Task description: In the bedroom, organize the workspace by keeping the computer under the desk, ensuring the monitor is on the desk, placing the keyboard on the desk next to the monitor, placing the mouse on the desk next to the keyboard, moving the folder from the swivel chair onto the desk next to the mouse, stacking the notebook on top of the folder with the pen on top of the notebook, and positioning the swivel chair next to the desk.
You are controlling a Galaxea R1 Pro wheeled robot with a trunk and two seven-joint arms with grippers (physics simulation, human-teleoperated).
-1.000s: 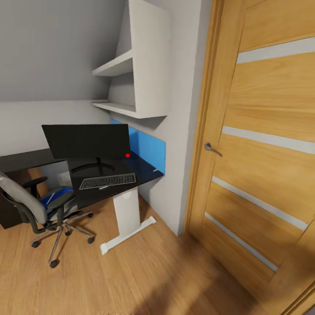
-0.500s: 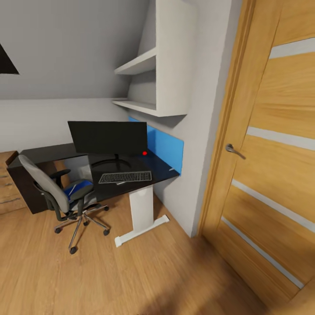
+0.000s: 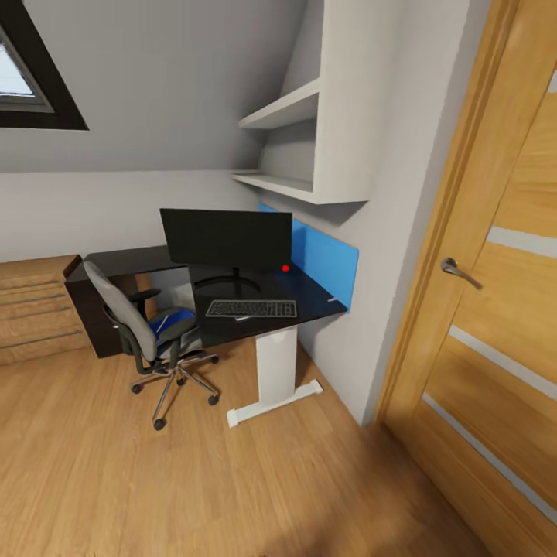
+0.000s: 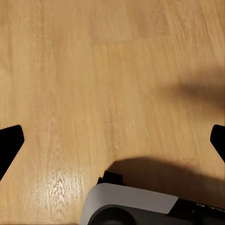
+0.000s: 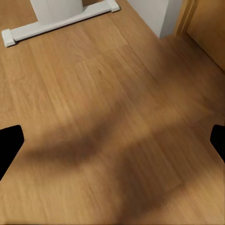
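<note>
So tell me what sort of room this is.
Probably a home study corner in an attic bedroom: a black desk with a monitor and keyboard, a grey swivel chair pulled up to it, and a sloped ceiling with a skylight.

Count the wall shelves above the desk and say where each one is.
2. The upper shelf and the lower shelf sit one above the other, above the desk at its blue back panel. More may be hidden above.
</note>
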